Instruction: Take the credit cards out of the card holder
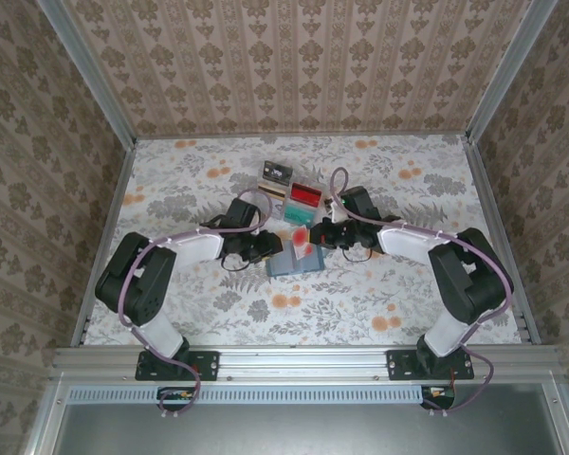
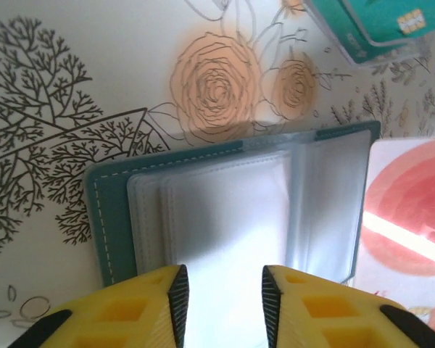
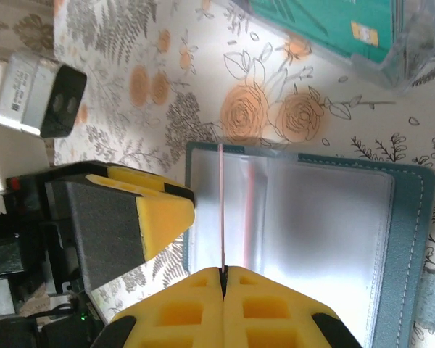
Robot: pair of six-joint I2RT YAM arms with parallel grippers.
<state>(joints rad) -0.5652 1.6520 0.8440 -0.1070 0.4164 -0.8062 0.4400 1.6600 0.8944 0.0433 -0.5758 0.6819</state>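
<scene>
The slate-blue card holder (image 1: 286, 264) lies open on the table between the two arms, its clear sleeves (image 2: 232, 217) facing up. My left gripper (image 2: 225, 279) hovers open over the sleeves at the holder's left side, nothing between its fingers. My right gripper (image 3: 223, 272) is shut on a thin credit card (image 3: 222, 210), seen edge-on above the holder (image 3: 409, 239). From the left wrist view that card (image 2: 409, 225) is white with red and pink rings and stands at the holder's right end. From above, the right gripper (image 1: 315, 237) holds it (image 1: 306, 248) over the holder.
A clear plastic tray (image 1: 315, 208) sits just behind the holder with a black card (image 1: 277, 172), a red card (image 1: 304, 193) and a teal card (image 1: 298, 213). The teal card (image 3: 326, 22) lies close beyond the holder. The left gripper's yellow finger (image 3: 156, 214) is close beside the held card.
</scene>
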